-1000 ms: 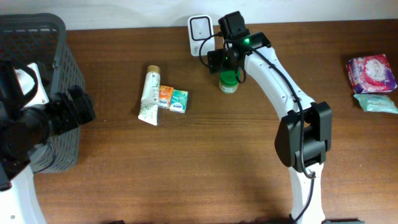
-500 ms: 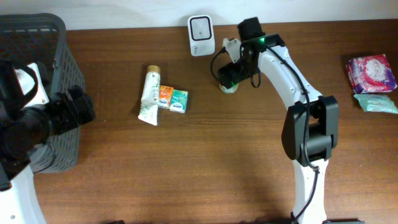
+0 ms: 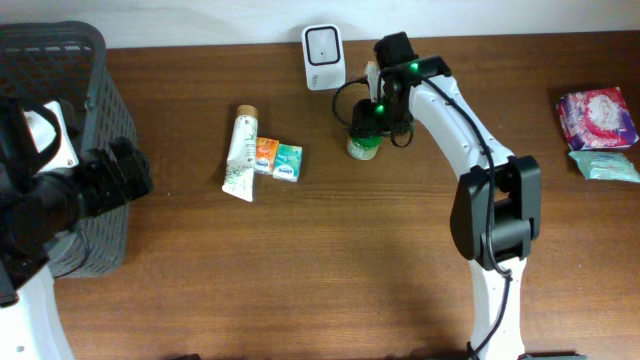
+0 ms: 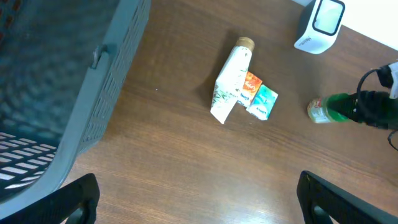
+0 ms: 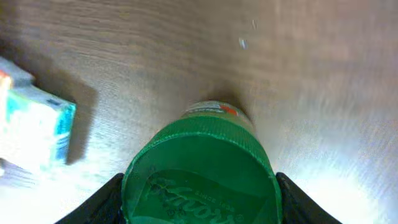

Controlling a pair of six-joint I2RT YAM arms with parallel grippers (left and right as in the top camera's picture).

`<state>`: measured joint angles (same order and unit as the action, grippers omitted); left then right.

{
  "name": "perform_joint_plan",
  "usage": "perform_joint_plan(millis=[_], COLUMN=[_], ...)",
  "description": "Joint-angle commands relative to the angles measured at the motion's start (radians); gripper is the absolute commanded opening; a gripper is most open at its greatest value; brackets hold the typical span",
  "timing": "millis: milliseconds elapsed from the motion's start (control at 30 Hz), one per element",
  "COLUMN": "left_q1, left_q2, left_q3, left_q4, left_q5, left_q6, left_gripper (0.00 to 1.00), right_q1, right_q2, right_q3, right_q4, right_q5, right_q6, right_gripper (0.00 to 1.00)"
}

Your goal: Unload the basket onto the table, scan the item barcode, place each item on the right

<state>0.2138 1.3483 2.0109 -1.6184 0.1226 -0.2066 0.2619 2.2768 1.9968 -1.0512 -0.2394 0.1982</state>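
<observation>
The item is a small bottle with a green cap [image 3: 362, 146], standing on the brown table just right of the white scanner [image 3: 324, 44]. My right gripper [image 3: 367, 122] is down over it. In the right wrist view the green cap [image 5: 199, 177] fills the space between the two black fingers [image 5: 104, 202], which sit on both of its sides, and the right gripper [image 5: 199, 200] is half closed around it. The left gripper [image 4: 199, 205] hovers wide open over bare wood near the basket, holding nothing. From the left wrist view the bottle [image 4: 326, 110] and the scanner [image 4: 320, 25] are far to the right.
A white tube [image 3: 240, 153] lies mid-table with an orange pack [image 3: 265, 154] and a teal pack [image 3: 288, 161] against it. A dark mesh basket [image 3: 70, 60] stands at the far left. Two soft packets, pink [image 3: 597, 117] and teal [image 3: 604, 165], lie at the right edge.
The right gripper swung from beside the scanner down onto the bottle and its jaws half closed around the green cap. The bottle shifted slightly toward the front. The left arm stayed still.
</observation>
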Motion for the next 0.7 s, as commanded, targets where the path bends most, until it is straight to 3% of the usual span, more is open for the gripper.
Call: perform_joint_plan(millis=[0,67,133,200,233,333,400,433,500,600,667], left_q1=[0.005,0.005,0.005,0.005,0.005,0.005,0.005,0.005,0.005,0.005,0.005], left_q2=[-0.002,-0.002,-0.002,-0.002,-0.002,-0.002,-0.002,-0.002,-0.002,-0.002,-0.002], left_q3=[0.0,0.0,0.0,0.0,0.0,0.0,0.0,0.0,0.0,0.0,0.0], left_q4=[0.001,0.001,0.001,0.001,0.001,0.001,0.001,0.001,0.001,0.001,0.001], left_q5=[0.0,0.0,0.0,0.0,0.0,0.0,0.0,0.0,0.0,0.0,0.0], left_q6=[-0.01,-0.009,-0.009,-0.009,-0.01,-0.01,-0.01,-0.01,-0.009,-0.01,-0.01], left_gripper=[0.99,0.99,0.99,0.99,0.99,0.99,0.99,0.99,0.99,0.99,0.99], right_q1=[0.001,0.001,0.007,0.028,0.044,0.072,0.068,0.061,0.053,0.043,0.043], right_q2=[0.007,0.007,0.007,0.007,0.007,0.007,0.007,0.007,0.007,0.007,0.008], right_q3=[-0.015,-0.015,-0.015,-0.015,-0.015,-0.002,0.06,0.119,0.164,0.148,0.11], right_q4=[-0.071,-0.111,-0.114,-0.124,-0.131,-0.135,-0.146,-0.155,-0.156,-0.153,-0.151], right_q5=[-0.019,-0.018,0.011,0.084,0.14,0.241,0.245,0.245,0.245,0.19,0.183], right_q6=[0.332,0.478,0.553,0.609,0.639,0.626,0.483,0.312,0.1,-0.353,-0.491], right_gripper=[0.51,0.54,0.73,0.79,0.92,0.93,0.97,0.98,0.99,0.99,0.99])
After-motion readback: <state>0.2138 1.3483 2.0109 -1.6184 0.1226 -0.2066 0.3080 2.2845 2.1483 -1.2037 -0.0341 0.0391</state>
